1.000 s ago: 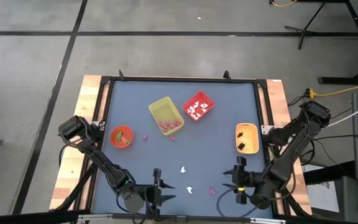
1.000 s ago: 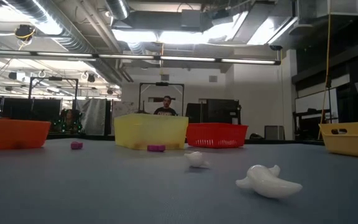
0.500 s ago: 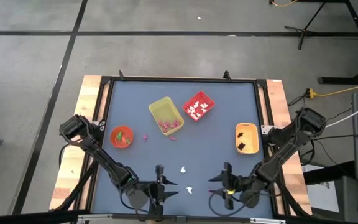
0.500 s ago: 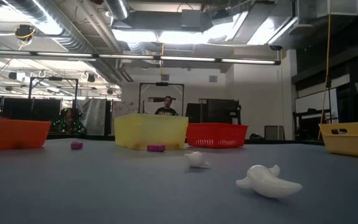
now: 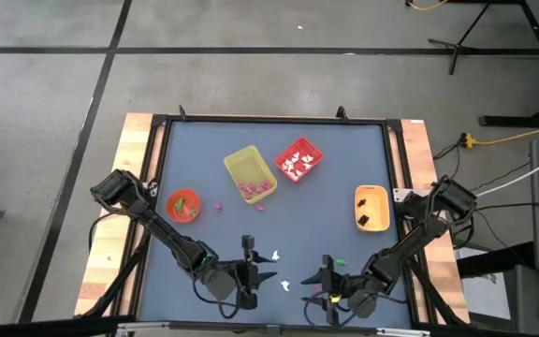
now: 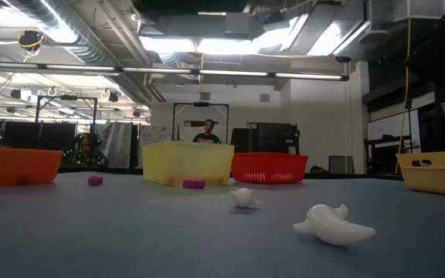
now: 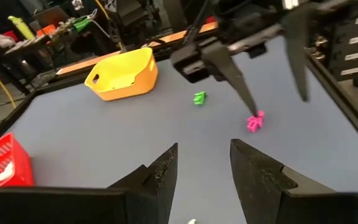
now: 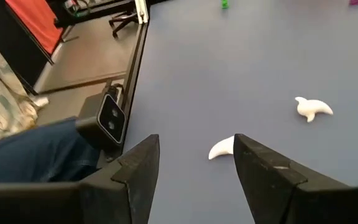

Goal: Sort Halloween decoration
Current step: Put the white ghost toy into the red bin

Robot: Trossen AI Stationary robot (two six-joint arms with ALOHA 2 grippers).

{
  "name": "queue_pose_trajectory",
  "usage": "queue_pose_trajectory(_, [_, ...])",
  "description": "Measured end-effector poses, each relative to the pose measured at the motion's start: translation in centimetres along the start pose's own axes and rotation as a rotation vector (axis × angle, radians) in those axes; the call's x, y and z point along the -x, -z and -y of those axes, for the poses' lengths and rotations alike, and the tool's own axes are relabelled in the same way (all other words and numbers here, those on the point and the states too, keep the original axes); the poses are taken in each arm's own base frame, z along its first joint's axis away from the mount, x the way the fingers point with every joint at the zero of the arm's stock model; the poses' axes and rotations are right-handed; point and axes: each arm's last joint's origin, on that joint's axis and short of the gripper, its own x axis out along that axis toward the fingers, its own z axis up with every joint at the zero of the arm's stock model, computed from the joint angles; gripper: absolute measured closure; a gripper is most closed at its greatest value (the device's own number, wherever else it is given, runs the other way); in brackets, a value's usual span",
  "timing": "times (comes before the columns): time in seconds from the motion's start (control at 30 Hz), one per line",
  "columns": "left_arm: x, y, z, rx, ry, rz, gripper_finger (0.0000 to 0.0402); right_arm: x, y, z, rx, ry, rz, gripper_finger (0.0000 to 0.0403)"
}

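The trinkets lie scattered on the blue table. Two white ones (image 5: 275, 254) (image 5: 286, 285) sit near the near edge, and the low view shows them too (image 6: 244, 198) (image 6: 334, 225). A green trinket (image 5: 338, 263) (image 7: 199, 98) and a pink one (image 7: 255, 121) lie by my right gripper. Two more pink ones (image 5: 220, 207) (image 5: 260, 210) rest near the yellow bin. My left gripper (image 5: 262, 276) (image 7: 201, 168) is open and points toward the table's right. My right gripper (image 5: 314, 285) (image 8: 194, 162) is open and faces it, with a white trinket (image 8: 222, 147) just ahead of its fingers.
A yellow bin (image 5: 249, 172) holds pink trinkets and a red bin (image 5: 298, 159) holds white ones. An orange bowl (image 5: 183, 206) stands at the left and a yellow-orange tray (image 5: 371, 208) at the right. The low camera (image 8: 107, 118) sits at the near edge. A person stands far behind the table (image 6: 207, 133).
My right gripper has travelled along the near edge toward the table's left, closing on the white trinkets; a green trinket now shows where it stood. My left gripper has shifted a little toward the table's right and the far edge. The trinkets have stayed put.
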Motion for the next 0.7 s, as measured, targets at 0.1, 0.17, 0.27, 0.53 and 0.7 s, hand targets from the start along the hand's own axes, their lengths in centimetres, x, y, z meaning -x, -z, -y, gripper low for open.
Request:
queue_pose_trajectory(0.1, [-0.4, 0.0, -0.4, 0.004, -0.013, -0.004, 0.0270, -0.7, 0.0, -0.3, 0.068, 0.008, 0.000, 0.0198])
queue_pose_trajectory(0.17, [-0.5, 0.0, -0.6, 0.007, -0.019, -0.006, 0.0270, -1.2, -0.2, -0.4, 0.102, 0.015, 0.001, 0.0198])
queue_pose_trajectory(0.27, [-0.7, 0.0, -0.8, 0.009, -0.025, -0.007, 0.0270, -1.9, -0.9, -0.5, 0.116, 0.024, 0.019, 0.0198])
queue_pose_trajectory(0.53, [-0.8, 0.0, -0.8, 0.007, -0.001, -0.009, 0.0270, -4.1, -2.4, 0.1, 0.108, 0.064, 0.037, 0.0198])
queue_pose_trajectory(0.7, [-0.7, 0.0, -0.7, 0.013, 0.004, -0.009, 0.0270, -4.7, -2.1, 0.4, 0.112, 0.089, 0.032, 0.0198])
